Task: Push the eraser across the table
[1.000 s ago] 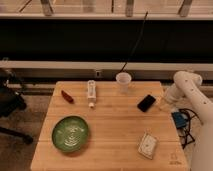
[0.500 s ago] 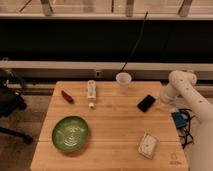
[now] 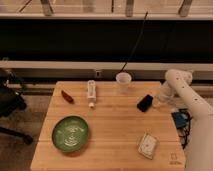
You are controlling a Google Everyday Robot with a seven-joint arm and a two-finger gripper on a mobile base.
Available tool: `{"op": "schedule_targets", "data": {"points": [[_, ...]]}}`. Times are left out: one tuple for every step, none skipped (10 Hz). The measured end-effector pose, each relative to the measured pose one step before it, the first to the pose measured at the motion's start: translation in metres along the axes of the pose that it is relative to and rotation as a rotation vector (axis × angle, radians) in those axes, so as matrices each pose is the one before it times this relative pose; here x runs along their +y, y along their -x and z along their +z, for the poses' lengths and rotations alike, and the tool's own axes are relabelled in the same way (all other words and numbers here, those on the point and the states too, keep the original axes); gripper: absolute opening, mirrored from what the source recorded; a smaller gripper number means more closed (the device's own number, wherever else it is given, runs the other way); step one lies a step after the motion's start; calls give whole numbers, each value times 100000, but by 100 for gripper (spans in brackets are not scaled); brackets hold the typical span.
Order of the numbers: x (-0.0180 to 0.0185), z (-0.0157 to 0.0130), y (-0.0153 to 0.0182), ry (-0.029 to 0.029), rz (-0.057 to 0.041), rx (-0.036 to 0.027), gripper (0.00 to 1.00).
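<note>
The eraser is a small flat black block lying at an angle on the right side of the light wood table, just below and right of the white cup. My gripper hangs from the white arm at the table's right edge. It is low over the tabletop, immediately right of the eraser. I cannot tell whether it touches the eraser.
A white oblong device and a small red item lie at the back left. A green bowl sits front left. A small patterned packet lies front right. A black chair stands left of the table.
The arm has swung left, bringing the gripper closer to the eraser's right end. The eraser has barely shifted, if at all.
</note>
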State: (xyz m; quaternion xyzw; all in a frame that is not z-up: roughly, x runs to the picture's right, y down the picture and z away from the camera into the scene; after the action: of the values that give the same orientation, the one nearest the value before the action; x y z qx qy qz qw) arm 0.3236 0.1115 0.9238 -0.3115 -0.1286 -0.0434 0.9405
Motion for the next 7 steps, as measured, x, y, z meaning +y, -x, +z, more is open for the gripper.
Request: {"op": "schedule_targets", "data": {"points": [[-279,178,571,151,-1308,-203,0],[-129,173,363,307,-1017,-134,0],[-152,108,353,182,-989,-186,0],[-147,56,223,60,-685,-96,0],[-241,88,333,83,-940,-112,0],[-448,109,542,15,-1410,-210,0],[-305,91,393,-30,-971,-247,0]]}}
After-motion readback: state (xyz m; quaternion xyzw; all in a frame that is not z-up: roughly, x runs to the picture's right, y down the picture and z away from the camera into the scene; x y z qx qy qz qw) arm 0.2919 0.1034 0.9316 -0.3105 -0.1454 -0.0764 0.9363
